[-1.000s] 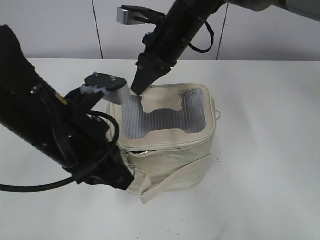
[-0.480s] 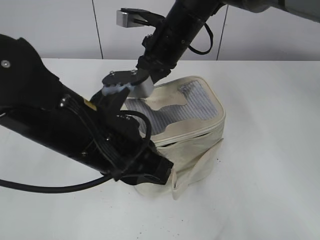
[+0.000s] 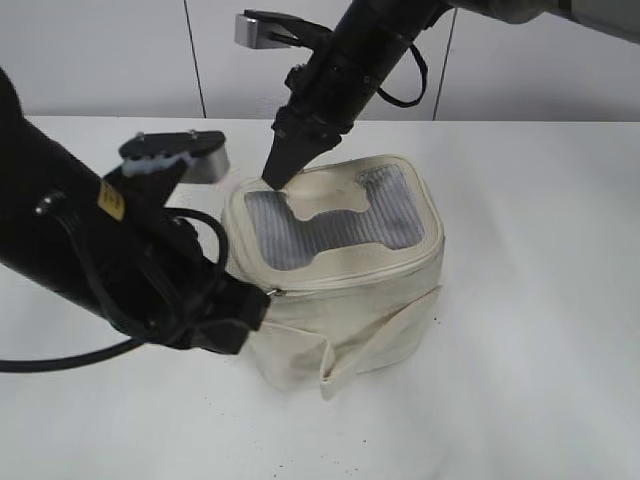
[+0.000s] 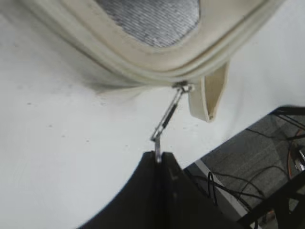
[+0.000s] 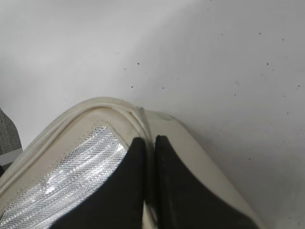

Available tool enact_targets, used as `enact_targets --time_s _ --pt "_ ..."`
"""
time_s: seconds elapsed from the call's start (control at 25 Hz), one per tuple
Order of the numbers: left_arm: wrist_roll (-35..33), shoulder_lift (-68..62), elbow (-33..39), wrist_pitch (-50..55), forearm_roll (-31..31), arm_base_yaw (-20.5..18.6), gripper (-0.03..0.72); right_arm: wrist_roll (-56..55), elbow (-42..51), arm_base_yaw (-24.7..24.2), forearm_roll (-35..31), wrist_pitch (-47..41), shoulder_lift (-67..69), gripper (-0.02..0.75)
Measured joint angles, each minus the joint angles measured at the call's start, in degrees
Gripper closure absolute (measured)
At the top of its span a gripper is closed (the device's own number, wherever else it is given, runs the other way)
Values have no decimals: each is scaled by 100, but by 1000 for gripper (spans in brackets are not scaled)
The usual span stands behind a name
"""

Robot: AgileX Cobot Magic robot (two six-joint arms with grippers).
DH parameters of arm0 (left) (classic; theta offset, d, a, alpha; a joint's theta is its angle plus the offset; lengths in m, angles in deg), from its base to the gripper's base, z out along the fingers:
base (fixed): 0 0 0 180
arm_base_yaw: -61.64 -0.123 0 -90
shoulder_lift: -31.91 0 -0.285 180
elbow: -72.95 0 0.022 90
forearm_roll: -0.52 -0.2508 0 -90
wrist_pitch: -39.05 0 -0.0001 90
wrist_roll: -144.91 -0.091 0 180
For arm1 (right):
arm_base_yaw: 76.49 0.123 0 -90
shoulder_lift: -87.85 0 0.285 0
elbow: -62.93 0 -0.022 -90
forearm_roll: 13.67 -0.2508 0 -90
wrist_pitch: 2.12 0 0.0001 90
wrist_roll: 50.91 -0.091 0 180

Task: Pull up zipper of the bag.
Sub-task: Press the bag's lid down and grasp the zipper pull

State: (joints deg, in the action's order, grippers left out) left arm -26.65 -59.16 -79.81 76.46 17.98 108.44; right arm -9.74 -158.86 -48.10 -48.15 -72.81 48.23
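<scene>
The cream-white bag (image 3: 350, 300) stands mid-table with its grey ribbed window (image 3: 335, 225) facing up. The cream zipper (image 3: 350, 272) runs along the top panel's front rim. My left gripper (image 3: 258, 305) is at the bag's front-left corner. In the left wrist view it (image 4: 159, 155) is shut on a silver zipper pull (image 4: 167, 117), which is stretched taut from the zipper (image 4: 190, 71). My right gripper (image 3: 274, 180) reaches down from behind. Its tips (image 5: 148, 142) are shut on the rim of the bag (image 5: 114, 107) at its back-left corner.
The bag's wide band hangs loose in a flap (image 3: 335, 372) at the front. The white table (image 3: 530, 350) spreads all round. Its edge, with cables and floor below (image 4: 248, 186), shows in the left wrist view. A pale wall stands behind.
The left arm swung right across the bag's front, then back left, holding the pull. The gap under the front rim has closed. The right gripper held the back rim throughout.
</scene>
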Motion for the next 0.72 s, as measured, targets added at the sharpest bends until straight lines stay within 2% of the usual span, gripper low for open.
enact_targets --time_s 0.2,0.32,0.52,0.72 --pt "82 295 0 60 -76 -581 691 -71 -166 -13 -5 5 63 708" --pt "84 330 0 101 -13 -702 691 -113 -193 -13 -5 5 66 708" --pt "89 330 0 107 571 -637 691 -124 -199 -23 -5 5 66 708" --pt "99 332 0 0 969 -120 691 -131 -199 -23 -12 5 66 708"
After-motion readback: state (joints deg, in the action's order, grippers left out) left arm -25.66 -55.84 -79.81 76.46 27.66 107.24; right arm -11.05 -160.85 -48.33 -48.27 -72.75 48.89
